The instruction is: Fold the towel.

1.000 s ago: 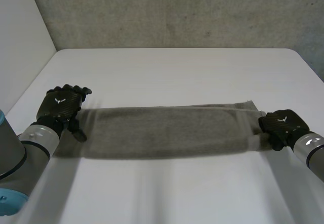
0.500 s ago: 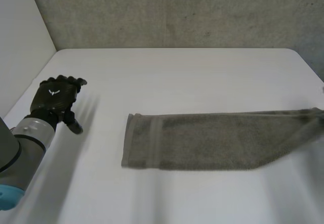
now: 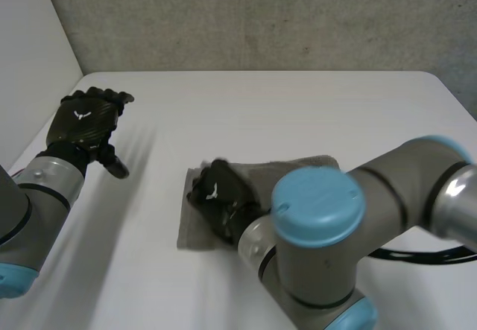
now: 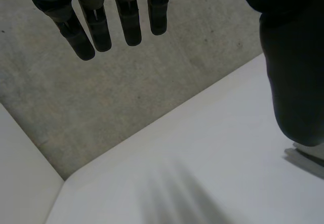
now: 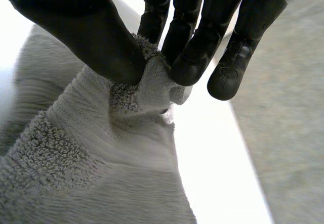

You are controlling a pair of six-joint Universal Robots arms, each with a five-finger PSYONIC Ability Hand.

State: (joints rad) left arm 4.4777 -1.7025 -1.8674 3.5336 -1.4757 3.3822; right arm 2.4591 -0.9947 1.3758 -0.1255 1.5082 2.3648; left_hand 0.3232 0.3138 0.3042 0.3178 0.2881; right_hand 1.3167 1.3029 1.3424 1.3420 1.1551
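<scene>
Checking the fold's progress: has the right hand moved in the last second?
Yes. The right hand, pinching the towel, has swept from near the table's right edge leftward, to the towel's left end.

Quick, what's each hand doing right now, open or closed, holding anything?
Left hand: open, fingers straight, holding nothing, away from the towel.
Right hand: closed, pinching the towel between thumb and fingers.
</scene>
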